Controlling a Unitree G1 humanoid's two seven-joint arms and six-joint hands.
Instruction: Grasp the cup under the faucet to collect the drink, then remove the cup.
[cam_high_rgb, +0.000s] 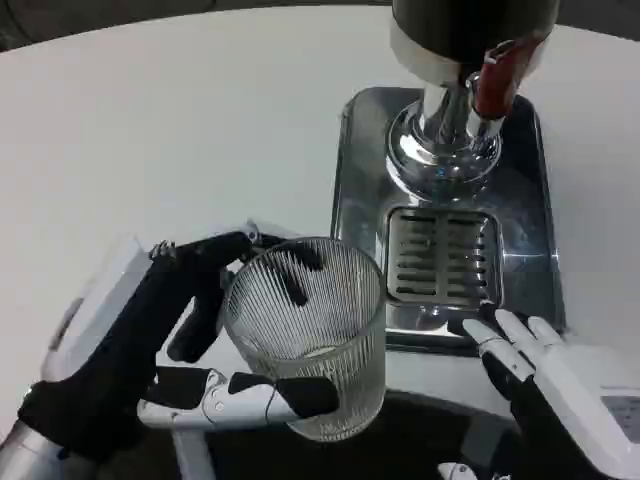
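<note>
From the head view I see my left hand (150, 340) wrapped around the ribbed glass cup (305, 335) near the bottom of the frame. Its fingers (265, 397) are clasped on the glass: one reaches across the near side low on the wall, while others curl around the far side and show dark through the ribbing. The cup stands upright, slightly tilted toward me, over the white table's near edge, in front and to the left of the dispenser's steel base (525, 200). It is not under the faucet (500, 78); that red-handled spout sits up and to the right, above the chrome column (445, 140), well apart from the cup's rim. I cannot tell whether the bottom of the glass touches the table or is lifted off it. The glass looks almost empty, with only a pale patch low inside that I cannot identify.

My right hand (560, 380) rests at the lower right, its white fingers (500, 350) stretched out and slightly apart, the tips near the front edge of the base, just below the slotted drip grate (443, 255). It holds nothing.
</note>
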